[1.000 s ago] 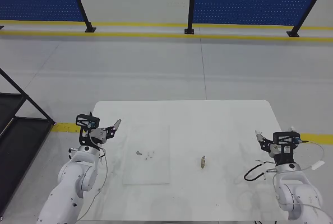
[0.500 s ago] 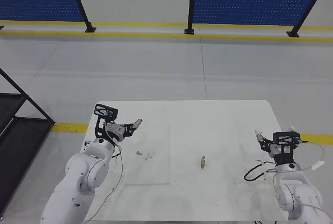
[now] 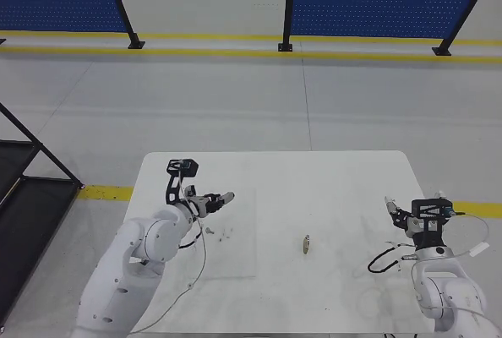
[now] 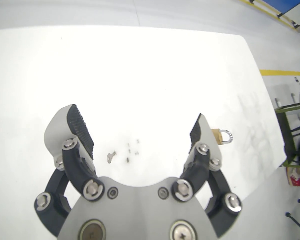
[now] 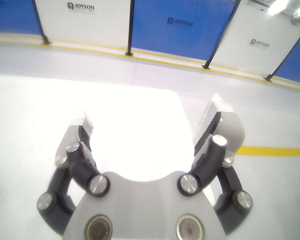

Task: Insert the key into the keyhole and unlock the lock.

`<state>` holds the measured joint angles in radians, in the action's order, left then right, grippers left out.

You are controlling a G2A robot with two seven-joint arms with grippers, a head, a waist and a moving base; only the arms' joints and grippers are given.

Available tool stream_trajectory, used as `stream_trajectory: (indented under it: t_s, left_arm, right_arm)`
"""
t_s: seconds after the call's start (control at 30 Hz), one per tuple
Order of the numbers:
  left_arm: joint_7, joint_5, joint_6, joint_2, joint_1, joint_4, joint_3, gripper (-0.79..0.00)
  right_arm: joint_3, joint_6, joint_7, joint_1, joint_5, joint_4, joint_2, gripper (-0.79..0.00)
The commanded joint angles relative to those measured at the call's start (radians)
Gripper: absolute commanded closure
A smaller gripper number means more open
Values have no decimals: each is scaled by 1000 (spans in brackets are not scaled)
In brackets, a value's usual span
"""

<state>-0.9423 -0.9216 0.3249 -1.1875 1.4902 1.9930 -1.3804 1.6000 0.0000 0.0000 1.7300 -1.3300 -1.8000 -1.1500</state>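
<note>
Zero steps done: key (image 4: 111, 156) loose on table (image 4: 140, 63), padlock (image 4: 221, 136) well apart; left gripper (image 4: 136, 126), right gripper (image 5: 152, 118) spread wide, empty.

White worktop (image 3: 344, 186), few small dark bits (image 3: 224, 234) scattered on it, black shelf rack (image 3: 14, 211) beside it, blue fence panels (image 3: 369, 15), yellow floor line (image 3: 217, 52) beyond.

We see a glossy pale grey floor (image 3: 234, 110), yellow painted floor lines (image 5: 272, 151), blue-and-white perforated fence panels (image 5: 180, 33), and a black metal shelf rack (image 3: 19, 211).
</note>
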Motion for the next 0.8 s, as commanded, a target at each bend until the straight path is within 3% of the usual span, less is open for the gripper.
stream_trajectory:
  t_s: [0.0,0.2,0.77]
  left_arm:
    - [-70,-18,73,-2,-27,-15,23,-785]
    - [-126,-18,135,-8,-50,-35,66,-785]
    - [-128,-95,129,0,16,-59,72,-785]
  right_arm:
    - [0,0,0,0,0,0,0,-785]
    - [0,0,0,0,0,0,0,-785]
    - [0,0,0,0,0,0,0,-785]
